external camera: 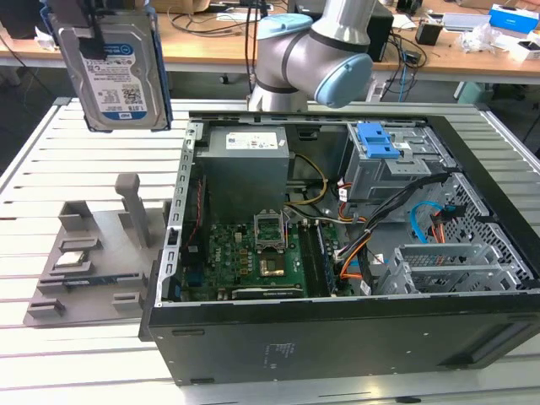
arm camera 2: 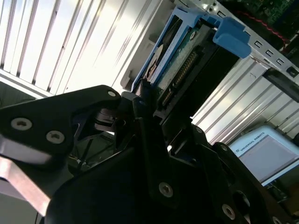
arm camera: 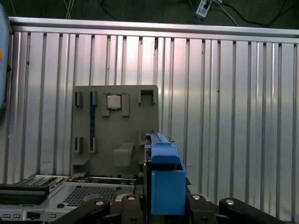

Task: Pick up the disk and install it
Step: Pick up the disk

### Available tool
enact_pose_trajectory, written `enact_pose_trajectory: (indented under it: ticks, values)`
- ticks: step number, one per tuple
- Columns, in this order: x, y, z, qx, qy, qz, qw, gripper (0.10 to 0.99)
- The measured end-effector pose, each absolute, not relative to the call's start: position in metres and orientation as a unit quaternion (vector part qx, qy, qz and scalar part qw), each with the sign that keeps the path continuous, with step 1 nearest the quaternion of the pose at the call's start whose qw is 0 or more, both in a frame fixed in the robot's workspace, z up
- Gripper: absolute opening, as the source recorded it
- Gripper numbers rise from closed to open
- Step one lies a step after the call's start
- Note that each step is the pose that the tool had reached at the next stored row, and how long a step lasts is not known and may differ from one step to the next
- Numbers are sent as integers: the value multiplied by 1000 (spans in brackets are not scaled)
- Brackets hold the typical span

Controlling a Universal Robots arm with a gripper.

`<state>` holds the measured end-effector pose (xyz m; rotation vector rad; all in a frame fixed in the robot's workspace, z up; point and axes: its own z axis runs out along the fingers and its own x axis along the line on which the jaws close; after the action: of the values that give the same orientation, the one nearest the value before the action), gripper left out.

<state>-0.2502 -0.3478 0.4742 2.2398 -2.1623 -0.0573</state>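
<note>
The gripper (external camera: pixel 91 34) is closed on the top edge of the disk (external camera: pixel 118 84), which hangs in the exterior view's upper left, well clear of the open computer case (external camera: pixel 337 333). The step looks like carrying; seating it probably calls for lining it up with the blue-latched drive cage (external camera: pixel 384 156).

The disk (external camera: pixel 114 72) hangs in open air over the slatted table (external camera: pixel 51 143), well above the grey fixture plate (external camera: pixel 93 245) and its upright post (external camera: pixel 128 198). Inside the open computer case (external camera: pixel 337 337), the blue-latched drive cage (external camera: pixel 388 160) is uncovered from above. Black cables (external camera: pixel 413 196) cross just beside it, and the power supply box (external camera: pixel 245 164) stands near, toward the exterior view's left.
</note>
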Motion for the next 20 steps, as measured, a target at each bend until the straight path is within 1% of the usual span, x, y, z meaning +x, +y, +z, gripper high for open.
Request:
enact_pose_trajectory:
  ticks: [20]
  values:
    - [-164,-348,474,719,-694,-18,14,361]
